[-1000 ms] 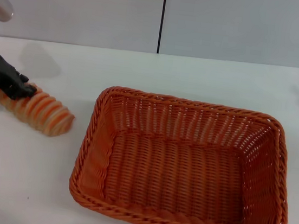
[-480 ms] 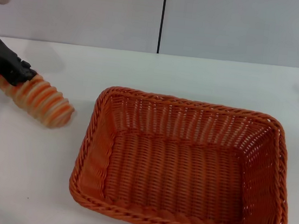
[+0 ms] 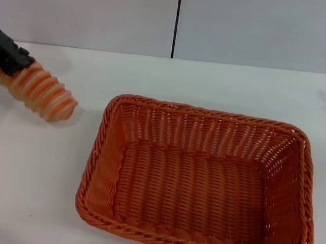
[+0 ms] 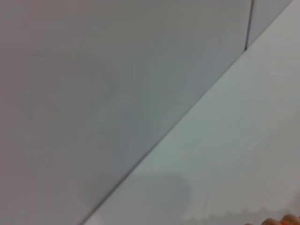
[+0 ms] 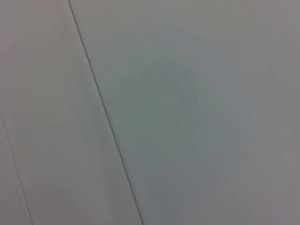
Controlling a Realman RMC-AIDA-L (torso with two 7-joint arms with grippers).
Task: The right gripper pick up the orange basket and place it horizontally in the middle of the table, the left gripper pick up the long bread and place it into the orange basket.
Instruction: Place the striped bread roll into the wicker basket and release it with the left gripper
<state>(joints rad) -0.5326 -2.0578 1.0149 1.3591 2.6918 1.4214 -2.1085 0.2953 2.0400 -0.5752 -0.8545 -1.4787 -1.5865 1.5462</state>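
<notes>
We get the whole scene only from the head view: the left pincer (image 3: 17,61) at the far left edge is clamped on one end of the long bread (image 3: 39,92), which tilts down toward the orange basket (image 3: 201,177). The bread looks lifted off the tabletop (image 3: 227,85), with a faint shadow beneath, but we can't confirm the gap.

The basket sits lengthwise across the middle of the tabletop, empty, well apart from the bread.

Left wrist view gives us just the wall, the tabletop edge and a sliver of orange at the frame border, probably the bread; too little to tell. No fingers visible there.

Right wrist view shows only grey panels with 2 seams. The right pincer appears in 0 views, so we can't tell its state.

The left arm is cut off by the frame edge.
</notes>
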